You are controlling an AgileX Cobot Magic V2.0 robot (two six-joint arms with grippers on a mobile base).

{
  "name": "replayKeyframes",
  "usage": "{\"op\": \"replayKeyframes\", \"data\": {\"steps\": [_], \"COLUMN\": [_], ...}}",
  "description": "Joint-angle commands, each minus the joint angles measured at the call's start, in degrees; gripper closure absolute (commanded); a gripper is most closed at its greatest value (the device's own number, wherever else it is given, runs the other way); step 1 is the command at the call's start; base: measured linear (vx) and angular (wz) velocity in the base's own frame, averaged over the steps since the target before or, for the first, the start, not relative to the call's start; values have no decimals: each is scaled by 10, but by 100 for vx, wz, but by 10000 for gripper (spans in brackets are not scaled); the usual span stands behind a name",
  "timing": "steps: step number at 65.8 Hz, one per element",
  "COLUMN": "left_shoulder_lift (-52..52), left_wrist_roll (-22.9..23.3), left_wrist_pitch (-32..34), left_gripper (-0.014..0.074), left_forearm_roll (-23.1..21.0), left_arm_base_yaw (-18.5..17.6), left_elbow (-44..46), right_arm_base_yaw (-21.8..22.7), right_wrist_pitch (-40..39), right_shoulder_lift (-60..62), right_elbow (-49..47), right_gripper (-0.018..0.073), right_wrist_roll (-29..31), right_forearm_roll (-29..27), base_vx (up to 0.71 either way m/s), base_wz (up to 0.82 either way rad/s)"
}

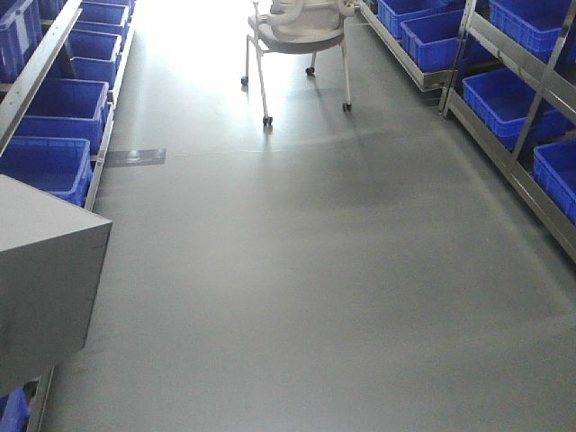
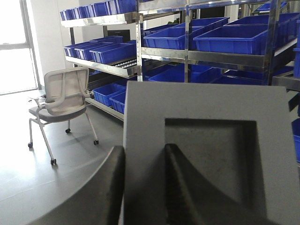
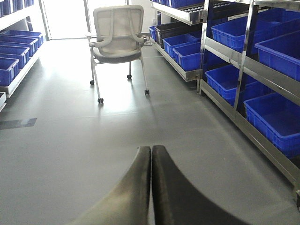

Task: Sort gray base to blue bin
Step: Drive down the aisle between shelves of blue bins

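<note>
In the left wrist view the gray base (image 2: 206, 108) fills the right half, its square recess facing the camera. My left gripper (image 2: 144, 152) is shut on the base's left wall, one finger outside it and the other inside the recess. The same gray base (image 1: 45, 270) shows as a large block at the left edge of the front view, held above the floor. My right gripper (image 3: 151, 149) is shut with nothing in it, over bare floor. Blue bins (image 2: 232, 37) stand in rows on the shelves; more blue bins (image 1: 504, 99) line the right rack.
A white wheeled office chair (image 1: 297, 36) stands in the aisle ahead. Metal racks (image 1: 513, 162) run along the right side and another rack (image 1: 54, 117) along the left, both filled with blue bins. Gray floor (image 1: 315, 288) stretches between them.
</note>
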State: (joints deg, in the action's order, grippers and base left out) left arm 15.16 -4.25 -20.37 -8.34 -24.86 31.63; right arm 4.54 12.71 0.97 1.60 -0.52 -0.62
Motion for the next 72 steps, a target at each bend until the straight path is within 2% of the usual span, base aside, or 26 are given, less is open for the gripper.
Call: {"op": "replayKeyframes", "data": {"steps": [1, 72], "left_shoulder_lift": [5, 5], "left_wrist_roll": [5, 5], "left_wrist_pitch": [63, 63], "left_gripper": [603, 603], "left_forearm_roll": [-8, -8], "left_arm_base_yaw": [-1, -1], "left_elbow": [16, 16], "right_arm_base_yaw": [1, 1], "right_wrist_pitch": [-43, -43], "right_shoulder_lift": [-2, -2], "right_elbow": [1, 1], "right_gripper": [564, 564], "right_wrist_roll": [5, 5], "right_forearm_roll": [3, 3], "base_vx": [40, 42], "base_wz": [-5, 7]}}
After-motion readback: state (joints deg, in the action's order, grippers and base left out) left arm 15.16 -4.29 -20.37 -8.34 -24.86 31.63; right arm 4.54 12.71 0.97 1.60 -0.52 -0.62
